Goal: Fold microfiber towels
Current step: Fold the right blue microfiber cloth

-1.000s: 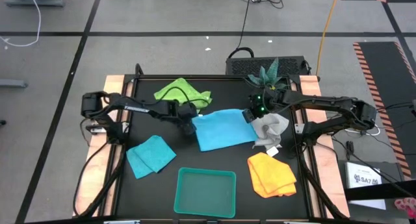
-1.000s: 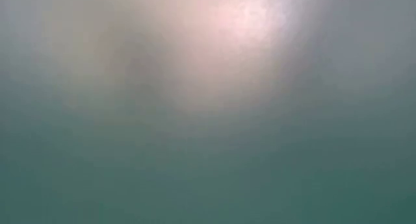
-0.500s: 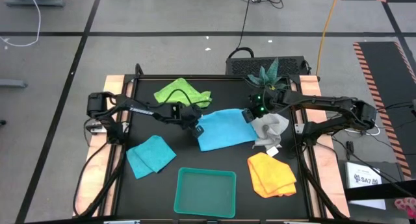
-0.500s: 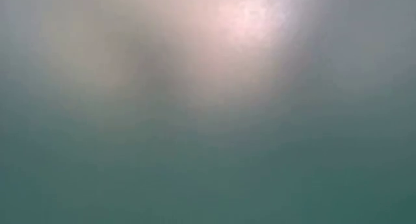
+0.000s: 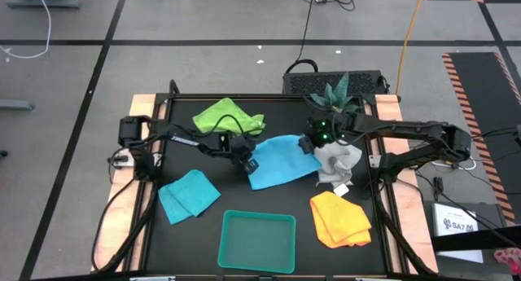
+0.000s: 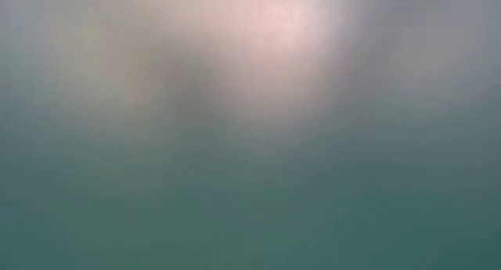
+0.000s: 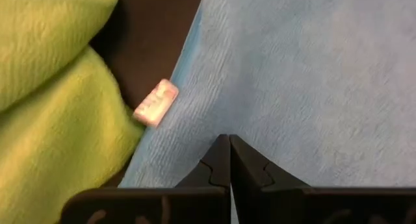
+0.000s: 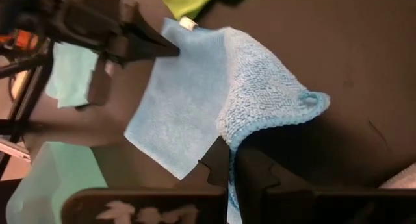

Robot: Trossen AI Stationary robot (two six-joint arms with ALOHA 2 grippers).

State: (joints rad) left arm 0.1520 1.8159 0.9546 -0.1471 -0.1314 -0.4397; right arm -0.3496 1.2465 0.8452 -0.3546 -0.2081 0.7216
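Going left to right on your black table (image 5: 183, 224): a small turquoise blue microfiber towel (image 5: 188, 195) is lying crumpled near the left edge, well apart from both arms. Behind it, a lime green microfiber towel (image 5: 227, 116) is sitting bunched up toward the back. Your left hand (image 5: 245, 162) is pressing down on the left side of the big light blue microfiber towel (image 5: 281, 159) in the middle, fingers closed tight together and resting on top of the cloth; the left wrist view is showing the green towel just beside it, plus a small white tag (image 7: 155, 104) on the blue hem. In front, a teal rectangular plastic tray (image 5: 257, 241) is sitting near the front edge. Your right hand (image 5: 310, 142) is clamped on the blue towel's right corner, lifting it so it's curling over. Just right of that, a pale grey-white microfiber towel (image 5: 339, 161) is lying rumpled, and a yellow-orange microfiber towel (image 5: 339, 218) is sitting in front of it. The low view is showing only a blur.
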